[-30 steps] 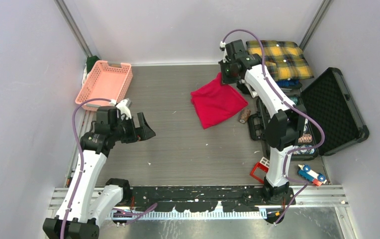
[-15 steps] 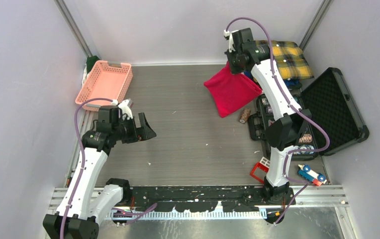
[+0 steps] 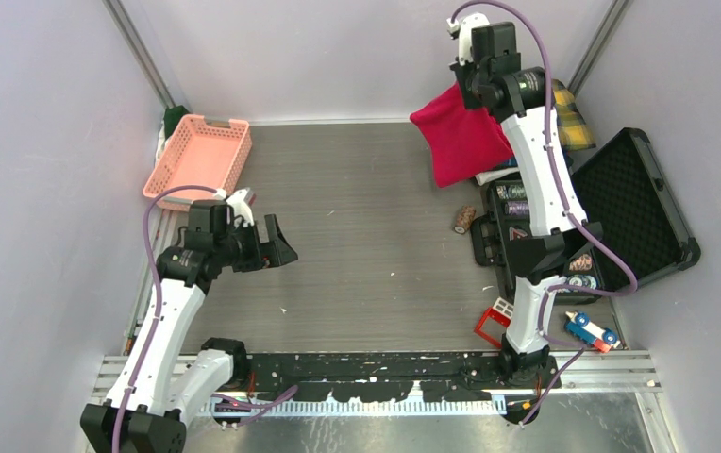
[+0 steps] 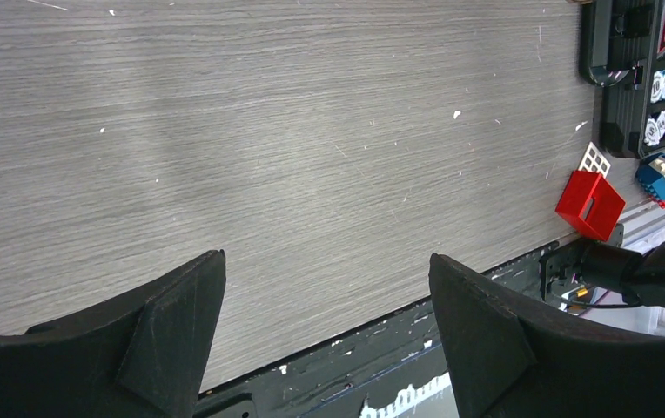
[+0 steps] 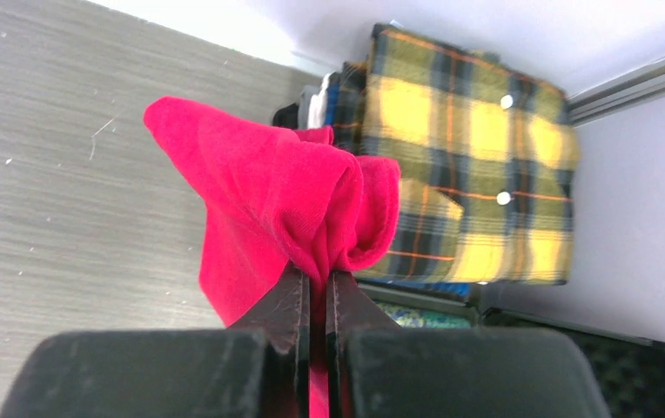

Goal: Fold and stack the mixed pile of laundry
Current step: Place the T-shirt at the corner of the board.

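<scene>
Red T-shirt (image 5: 268, 200) hangs clamped in the closed right gripper (image 5: 316, 283), seemingly over the yellow plaid shirt (image 5: 460, 165) at the far right corner of the desk (image 3: 366, 245); left gripper (image 4: 325, 266) gapes wide, empty.

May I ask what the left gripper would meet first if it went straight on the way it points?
Probably the bare table, though depth is unclear: the open left gripper frames only wood grain. The red block lies off to the side.

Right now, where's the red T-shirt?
In the top view, the red T-shirt hangs pinched in the right gripper over the far right corner of the table, just left of the yellow plaid shirt.
</scene>
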`<state>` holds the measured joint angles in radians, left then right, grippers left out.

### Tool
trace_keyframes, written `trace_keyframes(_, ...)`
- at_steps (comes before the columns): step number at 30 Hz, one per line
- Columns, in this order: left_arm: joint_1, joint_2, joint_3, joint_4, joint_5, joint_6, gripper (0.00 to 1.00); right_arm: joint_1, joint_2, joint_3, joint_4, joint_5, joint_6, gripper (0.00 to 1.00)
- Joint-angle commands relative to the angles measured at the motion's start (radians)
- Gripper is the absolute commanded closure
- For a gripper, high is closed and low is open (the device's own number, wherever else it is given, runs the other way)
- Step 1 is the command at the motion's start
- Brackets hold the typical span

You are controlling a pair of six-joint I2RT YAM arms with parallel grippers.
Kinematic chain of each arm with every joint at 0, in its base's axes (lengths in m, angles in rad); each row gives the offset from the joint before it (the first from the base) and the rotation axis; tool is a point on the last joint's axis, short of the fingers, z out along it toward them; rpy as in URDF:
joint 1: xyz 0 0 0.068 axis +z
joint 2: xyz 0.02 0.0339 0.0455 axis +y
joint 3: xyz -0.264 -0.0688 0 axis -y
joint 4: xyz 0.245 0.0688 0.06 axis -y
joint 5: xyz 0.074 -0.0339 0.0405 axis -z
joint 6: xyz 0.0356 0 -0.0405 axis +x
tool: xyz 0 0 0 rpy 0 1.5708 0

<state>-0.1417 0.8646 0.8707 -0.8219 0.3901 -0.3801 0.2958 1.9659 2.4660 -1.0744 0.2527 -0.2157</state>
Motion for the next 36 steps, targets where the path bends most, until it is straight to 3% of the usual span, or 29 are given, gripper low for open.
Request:
trace_keyframes(1, -0.009, 0.006, 0.001, 0.006, 0.013, 0.020, 0.12, -0.010, -0.012, 0.110, 0.050, 0.056, -0.096, 0.99)
trace_keyframes(16, -0.025, 0.019, 0.002, 0.003, 0.009, 0.020, 0.12, -0.048, -0.010, 0.154, 0.207, 0.137, -0.254, 0.99)
trace_keyframes(36, -0.030, 0.060, 0.008, -0.009, -0.012, 0.020, 0.12, -0.267, 0.083, 0.138, 0.316, 0.014, -0.268, 0.99)
